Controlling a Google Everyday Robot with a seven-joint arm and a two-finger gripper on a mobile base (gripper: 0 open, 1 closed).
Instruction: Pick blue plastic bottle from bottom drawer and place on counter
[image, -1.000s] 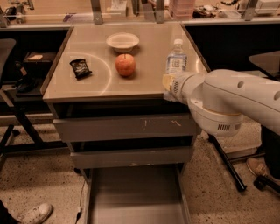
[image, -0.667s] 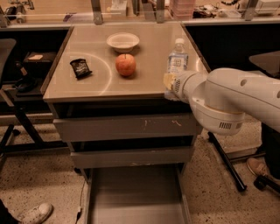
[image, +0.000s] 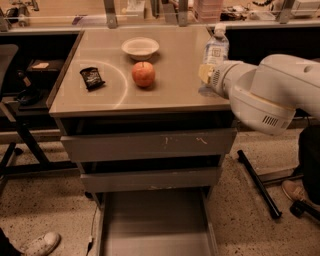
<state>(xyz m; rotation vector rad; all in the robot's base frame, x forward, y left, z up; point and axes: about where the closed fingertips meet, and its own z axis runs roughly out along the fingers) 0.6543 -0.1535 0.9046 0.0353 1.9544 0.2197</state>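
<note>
Shifted right, blue plastic bottle (image: 216, 48) half-hides behind end effector (image: 207, 75) over counter (image: 175, 80).

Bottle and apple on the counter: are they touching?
Apart. The camera view shows bare counter between the bottle and the apple. The hand is at the bottle's base, on the right.

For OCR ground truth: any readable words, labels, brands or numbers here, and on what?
None readable.
blue plastic bottle label: dark square mark, print too blurred.
black snack packet: pale print, too blurred.
gripper, beside the bottle at the right edge of the counter: no markings visible.
</note>
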